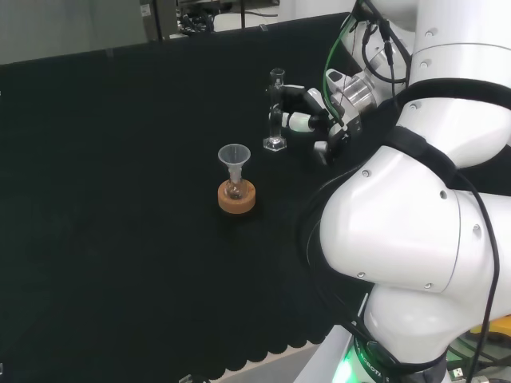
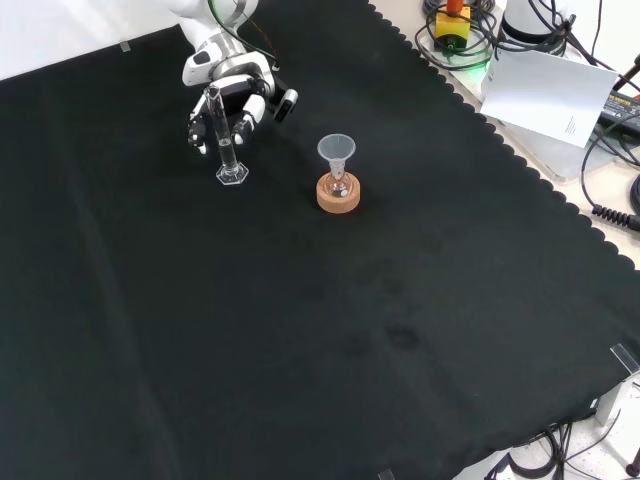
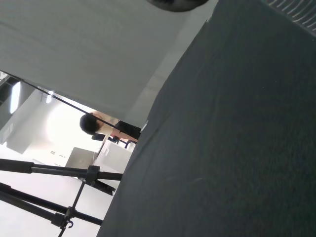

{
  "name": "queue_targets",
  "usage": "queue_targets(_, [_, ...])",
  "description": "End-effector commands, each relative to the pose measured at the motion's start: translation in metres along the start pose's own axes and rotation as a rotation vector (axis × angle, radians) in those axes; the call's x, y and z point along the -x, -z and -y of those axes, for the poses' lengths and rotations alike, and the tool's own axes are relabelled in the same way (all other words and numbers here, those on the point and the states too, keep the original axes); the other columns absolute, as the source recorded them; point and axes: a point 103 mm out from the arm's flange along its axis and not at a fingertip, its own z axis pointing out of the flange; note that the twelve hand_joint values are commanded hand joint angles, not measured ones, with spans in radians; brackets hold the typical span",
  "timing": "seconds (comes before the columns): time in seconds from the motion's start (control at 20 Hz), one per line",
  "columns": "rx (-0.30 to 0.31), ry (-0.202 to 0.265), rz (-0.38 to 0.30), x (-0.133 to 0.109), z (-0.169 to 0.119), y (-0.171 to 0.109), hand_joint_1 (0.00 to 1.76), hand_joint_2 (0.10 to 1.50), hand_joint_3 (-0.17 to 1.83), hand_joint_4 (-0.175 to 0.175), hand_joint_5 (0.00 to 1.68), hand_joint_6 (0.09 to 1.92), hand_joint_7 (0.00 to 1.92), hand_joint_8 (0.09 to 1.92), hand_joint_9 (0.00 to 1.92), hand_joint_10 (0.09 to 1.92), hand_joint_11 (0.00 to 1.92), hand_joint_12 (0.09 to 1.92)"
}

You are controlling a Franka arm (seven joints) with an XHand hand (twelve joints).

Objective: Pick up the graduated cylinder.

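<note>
Black cloth bench (image 2: 420,300): graduated cylinder (image 2: 227,140) upright at far left in the front view, base on cloth; hand (image 2: 240,100) behind it, fingers open on either side of its tube. Grasp not yet made; lift outstanding

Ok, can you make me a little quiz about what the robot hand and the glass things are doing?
1. True or false: the graduated cylinder is lying flat on the black cloth.
2. What sits in the top of the small flask on the cork ring? A) a funnel B) a spoon C) a lid
3. Fill in: the hand has its fingers open on either side of the ______.

Key
1. False. It stands upright, with its base on or just at the cloth.
2. A. A clear funnel rests in it.
3. Graduated cylinder. The fingers stand open on either side of its tube above the base.
</note>
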Motion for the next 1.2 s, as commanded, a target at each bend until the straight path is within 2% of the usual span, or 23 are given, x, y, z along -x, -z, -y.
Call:
queue_targets(0.05, [0.005,-0.001,-0.014,0.0025,0.0007,-0.0013,1.16,1.01,-0.17,-0.023,0.69,0.41,0.65,0.54,0.88,0.38,0.57,1.18])
queue_targets(0.4, [0.003,0.002,-0.021,0.0035,-0.0018,-0.0045,1.18,1.02,-0.17,0.005,0.75,0.55,0.73,0.53,0.98,0.35,0.65,1.14])
queue_targets(1.2, [0.025,0.003,-0.020,0.0026,-0.0052,-0.0066,1.18,1.05,-0.17,0.035,0.73,0.63,0.76,0.53,1.05,0.29,0.74,1.09])
